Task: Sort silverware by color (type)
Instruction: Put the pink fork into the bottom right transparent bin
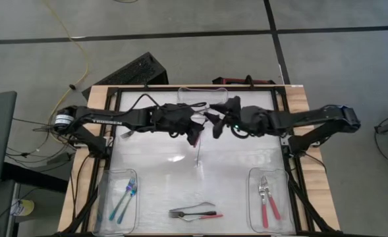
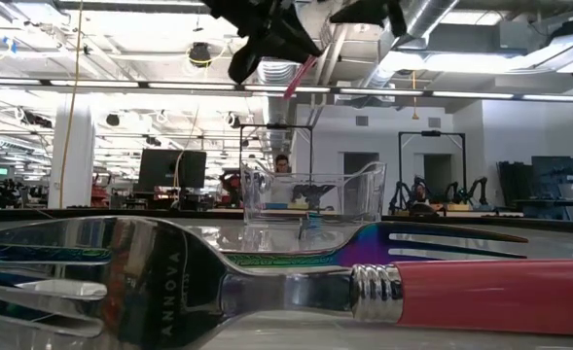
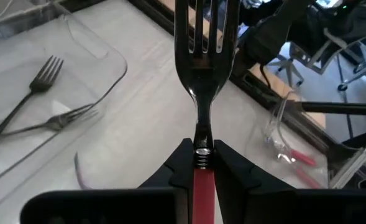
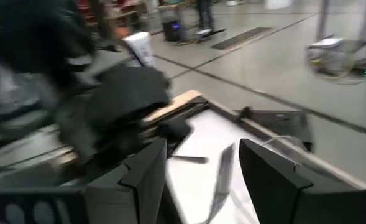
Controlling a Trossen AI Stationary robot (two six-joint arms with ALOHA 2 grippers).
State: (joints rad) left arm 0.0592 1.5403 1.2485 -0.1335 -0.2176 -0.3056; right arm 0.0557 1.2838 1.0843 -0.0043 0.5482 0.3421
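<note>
Left gripper (image 1: 192,133) raised above table centre, fingers (image 3: 176,168) clamped on the red-handled fork with silver head (image 3: 199,74), tines pointing away from the wrist. Right gripper (image 1: 215,127) just beside it, facing it, fingers (image 4: 148,171) spread apart, holding nothing. Clear rectangular plastic bin (image 3: 111,59) with two dark grey forks (image 3: 27,93) lies ahead of the left gripper.

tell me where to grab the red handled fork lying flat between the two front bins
Its red handle, near the free end, from straight above with jaws across it. The fork lies flat and its steel head sits among the other forks, so the handle looks clearest. The open right gripper is free; the left gripper holds another red fork.
</note>
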